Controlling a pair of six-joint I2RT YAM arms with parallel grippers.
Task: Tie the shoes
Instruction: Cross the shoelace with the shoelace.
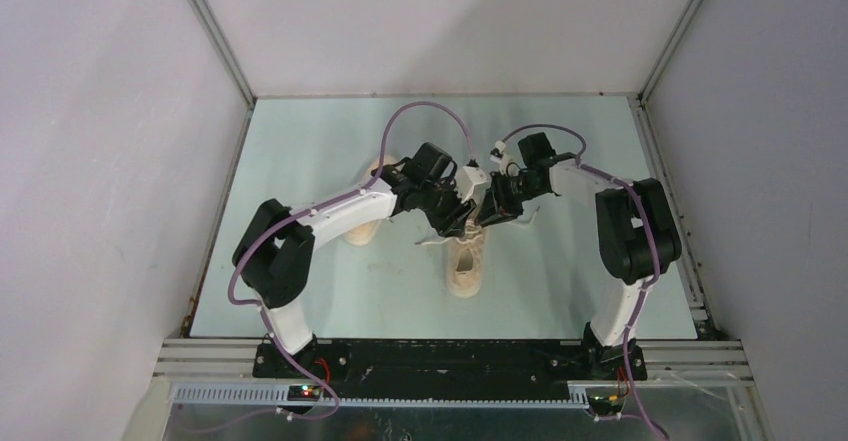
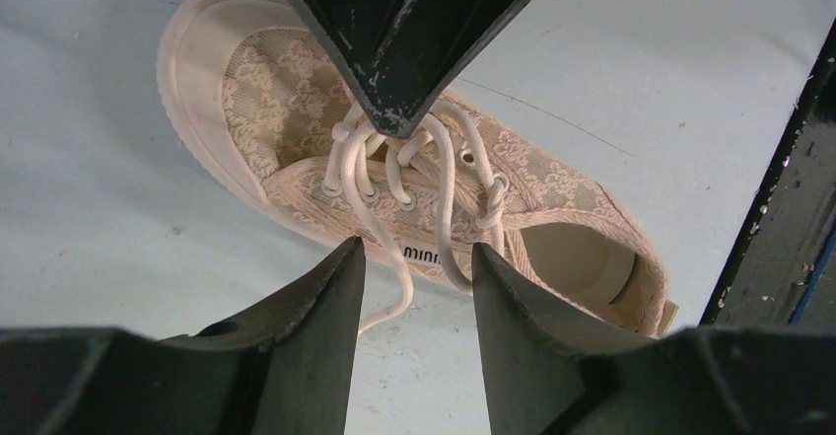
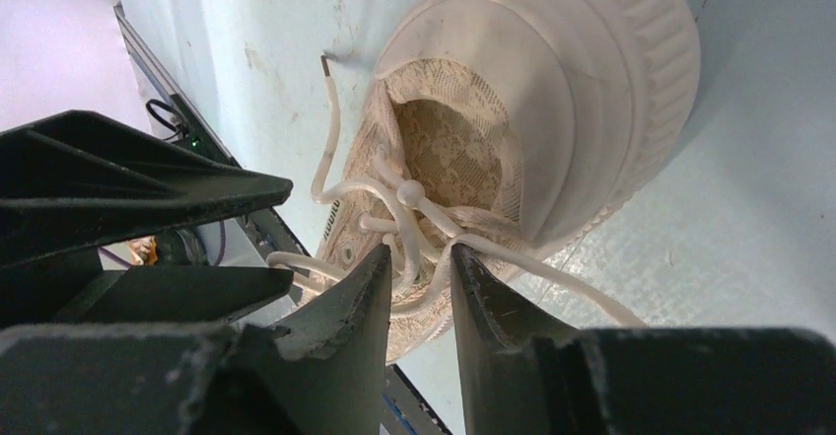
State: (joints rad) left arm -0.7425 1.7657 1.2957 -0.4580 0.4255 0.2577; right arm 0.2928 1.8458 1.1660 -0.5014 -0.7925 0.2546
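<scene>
Shoe (image 1: 466, 266) lies under left fingers (image 2: 315, 346) and right fingers (image 3: 340, 317), meeting tip-down, each pair apart astride laces (image 2: 449, 188)

Small dark capital lettering (image 2: 421, 254) is printed on the cream side band of the nearer, right-hand shoe (image 2: 286, 100), just below its row of eyelets. It reads "MINI", followed by one more letter that cannot be made out because a hanging loop of lace (image 2: 450, 220) crosses it. In the right wrist view a short line of dark print (image 3: 331, 222) runs sideways along the same shoe's side, too small to read.
</scene>
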